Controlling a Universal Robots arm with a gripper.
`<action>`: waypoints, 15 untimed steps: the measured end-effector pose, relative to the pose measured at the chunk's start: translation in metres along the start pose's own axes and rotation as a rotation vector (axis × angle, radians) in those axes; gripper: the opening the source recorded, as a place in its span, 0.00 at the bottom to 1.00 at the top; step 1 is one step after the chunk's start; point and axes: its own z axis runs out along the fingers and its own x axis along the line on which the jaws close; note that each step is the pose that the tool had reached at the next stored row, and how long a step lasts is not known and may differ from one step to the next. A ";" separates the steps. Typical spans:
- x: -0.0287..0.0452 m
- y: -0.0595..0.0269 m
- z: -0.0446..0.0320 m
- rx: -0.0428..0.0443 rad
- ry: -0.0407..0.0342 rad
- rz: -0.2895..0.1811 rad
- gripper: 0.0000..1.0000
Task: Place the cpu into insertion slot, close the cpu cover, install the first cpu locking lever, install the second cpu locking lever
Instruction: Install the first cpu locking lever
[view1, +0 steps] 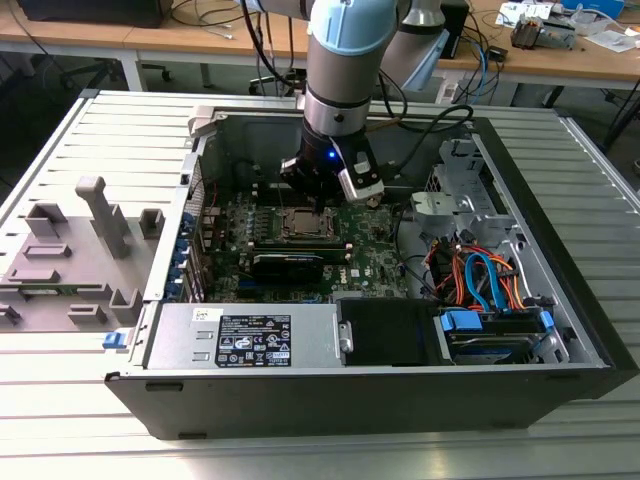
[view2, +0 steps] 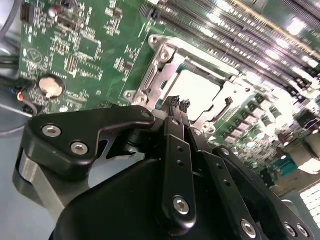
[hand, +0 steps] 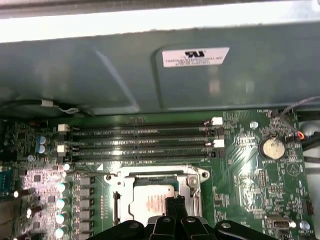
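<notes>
The cpu (hand: 148, 204) lies flat in the insertion slot (hand: 116, 181) on the green motherboard, its silvery top showing through the window of the cpu cover (hand: 150, 178), which lies down over it. In the second wrist view the cpu (view2: 197, 90) sits inside the same cover frame (view2: 162, 56). My gripper (hand: 175, 202) hangs just above the chip's right edge, black fingers (view2: 176, 125) pressed together with nothing between them. In the exterior view the gripper (view1: 318, 205) stands over the slot (view1: 303, 226) inside the open computer case.
Long black memory slots (hand: 140, 140) run beside the socket toward the case wall (hand: 150, 75). A coin battery (hand: 273, 148) sits on the board. The exterior view shows a power supply (view1: 245, 335), drive cages and bundled cables (view1: 480, 275), and a grey fixture (view1: 70, 250) on the table.
</notes>
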 end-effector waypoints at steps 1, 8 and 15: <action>0.0000 0.0000 0.0000 -0.0078 0.0003 0.000 0.11; 0.0000 0.0000 0.0000 -0.0154 0.0007 -0.001 0.11; 0.0002 -0.0001 0.0000 -0.0154 0.0008 -0.001 0.11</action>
